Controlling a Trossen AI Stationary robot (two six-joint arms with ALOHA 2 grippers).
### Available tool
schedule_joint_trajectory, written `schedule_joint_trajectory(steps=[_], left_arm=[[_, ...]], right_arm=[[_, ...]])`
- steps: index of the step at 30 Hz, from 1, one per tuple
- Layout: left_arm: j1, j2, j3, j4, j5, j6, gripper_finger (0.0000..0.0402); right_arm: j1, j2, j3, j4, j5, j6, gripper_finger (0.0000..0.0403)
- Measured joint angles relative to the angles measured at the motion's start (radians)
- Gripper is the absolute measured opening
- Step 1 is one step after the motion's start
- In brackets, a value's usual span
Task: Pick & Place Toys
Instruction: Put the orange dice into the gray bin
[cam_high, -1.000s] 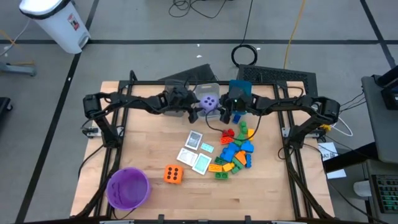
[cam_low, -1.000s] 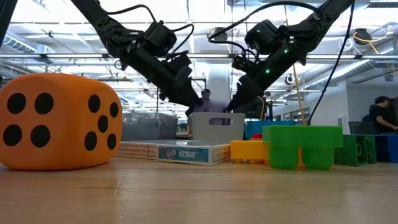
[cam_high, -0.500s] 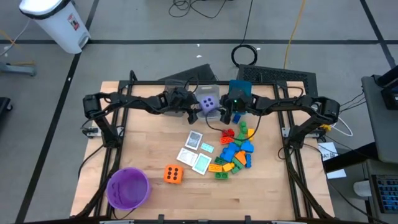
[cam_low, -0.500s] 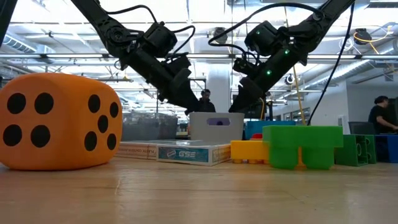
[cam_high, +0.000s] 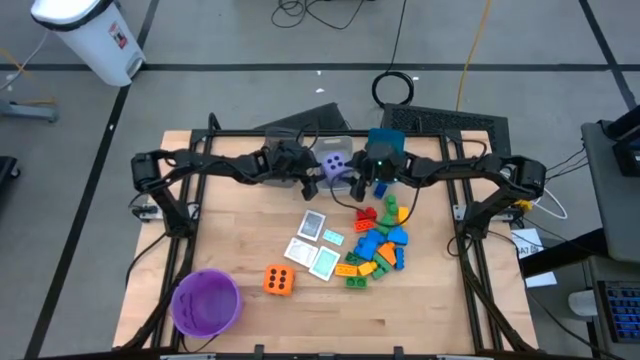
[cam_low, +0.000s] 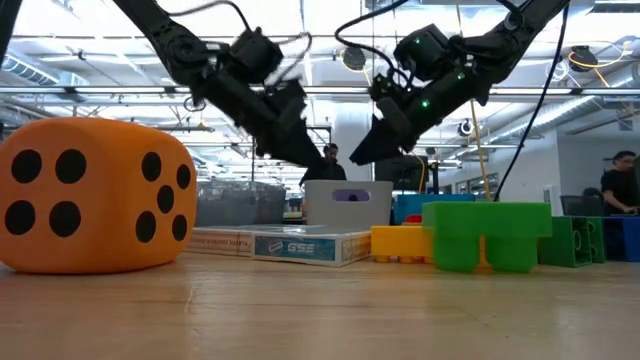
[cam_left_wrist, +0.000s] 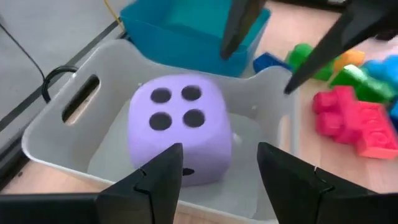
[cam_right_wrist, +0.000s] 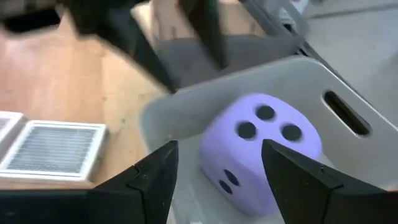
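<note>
Wrist views alone reveal purple die (cam_left_wrist: 180, 127) inside clear bin (cam_left_wrist: 74, 134), four-dot face up (cube, no long axis); left gripper (cam_left_wrist: 217, 171) and right gripper (cam_right_wrist: 217, 165) hover spread, empty.

1. The big orange foam die with black dots (cam_low: 95, 195) is cut off by the low view's left edge.
2. In that view the pale grey plastic bin (cam_low: 348, 203) hides most of the purple foam die (cam_low: 347, 195).
3. Both arms' grippers are sharp there.
4. The far-right person (cam_low: 622, 190) is cut off.

A purple bowl (cam_high: 206, 303) sits near the table's (cam_high: 240, 210) corner; bins (cam_high: 385, 140) line its far edge.
</note>
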Motion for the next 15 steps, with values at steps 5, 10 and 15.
schedule_joint_trajectory(steps=[5,10,15], left_arm=[[-0.004,-0.17,0.0,-0.114,-0.007,0.002,0.0214],[-0.053,-0.354,0.001,-0.346,0.003,0.007,0.0214],[-0.152,-0.454,-0.002,-0.593,0.005,-0.05,0.0214]], right_arm=[[0.054,-0.006,0.0,0.027,0.0,-0.065,0.0224],[0.141,-0.006,-0.001,0.086,-0.001,-0.106,0.0224],[0.235,-0.007,-0.001,0.161,0.0,-0.036,0.0224]])
